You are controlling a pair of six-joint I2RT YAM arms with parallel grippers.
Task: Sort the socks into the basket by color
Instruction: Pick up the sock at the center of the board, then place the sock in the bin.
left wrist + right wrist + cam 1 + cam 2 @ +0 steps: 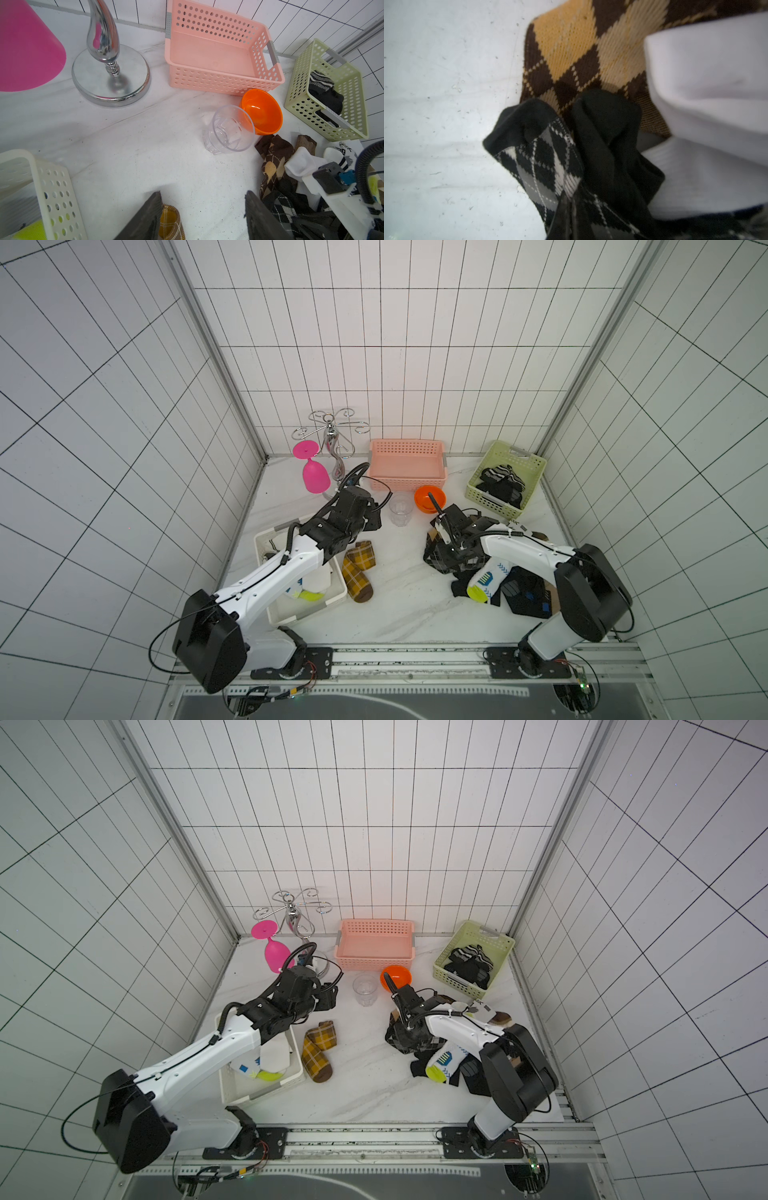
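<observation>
In the right gripper (pixel 568 216), a black-and-grey argyle sock (pixel 542 158).

Top views overlook the tabletop (pixel 415 610) (wrists nearer).

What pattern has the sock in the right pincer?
Black sock: grey and white argyle, clearest in the right wrist view.
</observation>
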